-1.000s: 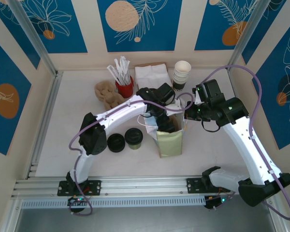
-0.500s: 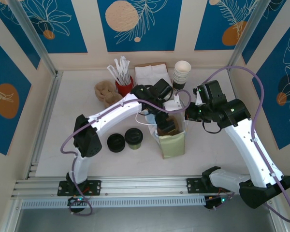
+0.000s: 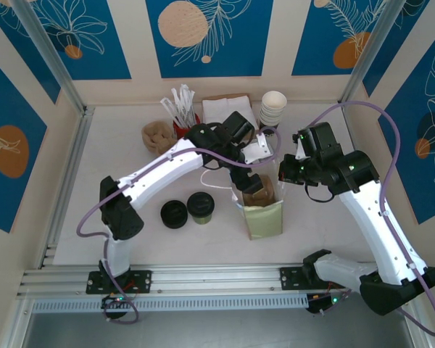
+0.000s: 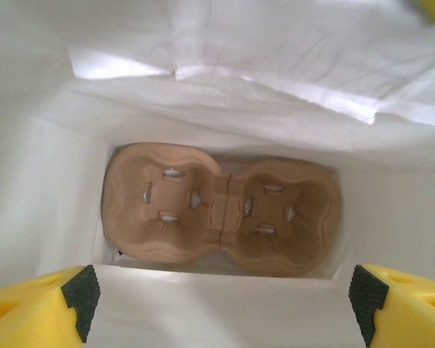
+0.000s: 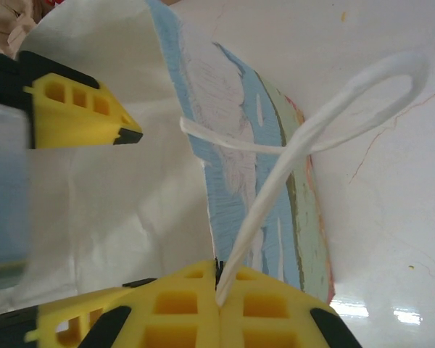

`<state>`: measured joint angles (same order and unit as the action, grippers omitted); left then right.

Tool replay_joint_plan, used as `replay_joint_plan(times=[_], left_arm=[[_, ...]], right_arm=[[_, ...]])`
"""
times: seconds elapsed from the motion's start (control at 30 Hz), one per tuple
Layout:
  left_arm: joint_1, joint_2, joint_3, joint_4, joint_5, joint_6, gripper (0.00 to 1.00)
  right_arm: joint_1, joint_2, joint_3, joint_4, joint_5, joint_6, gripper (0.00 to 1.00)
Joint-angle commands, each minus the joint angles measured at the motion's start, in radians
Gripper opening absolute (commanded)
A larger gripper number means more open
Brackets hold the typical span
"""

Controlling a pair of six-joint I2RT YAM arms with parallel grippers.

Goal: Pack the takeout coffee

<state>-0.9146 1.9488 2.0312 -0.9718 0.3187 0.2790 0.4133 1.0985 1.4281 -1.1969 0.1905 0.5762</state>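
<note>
takeout coffee (image 3: 201, 206) stands on the table (image 3: 89, 189) at 9 o'clock of the paper bag (image 3: 264, 216), just beside the black lid pile (image 3: 174, 214) and well apart from both grippers. your left gripper (image 4: 225, 293) hangs over the bag mouth, fingers spread, holding nothing (its wrist cam looks straight down at the cardboard cup carrier (image 4: 221, 210) lying flat on the bag floor). your right gripper (image 5: 219, 293) sits at the bag's 2 o'clock, clenched on the white handle (image 5: 304, 138) loop.
</note>
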Motion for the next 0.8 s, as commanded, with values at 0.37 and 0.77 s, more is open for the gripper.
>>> replay_joint_plan(times=[0.37, 0.77], left_arm=[[-0.003, -0.159, 0.047, 0.059, -0.014, -0.085, 0.91], [0.002, -0.248, 0.007, 0.074, -0.074, -0.072, 0.92]], right_arm=[[-0.051, -0.027, -0.041, 0.025, -0.103, 0.067, 0.11], [-0.146, -0.023, 0.107, -0.077, -0.119, -0.025, 0.42]])
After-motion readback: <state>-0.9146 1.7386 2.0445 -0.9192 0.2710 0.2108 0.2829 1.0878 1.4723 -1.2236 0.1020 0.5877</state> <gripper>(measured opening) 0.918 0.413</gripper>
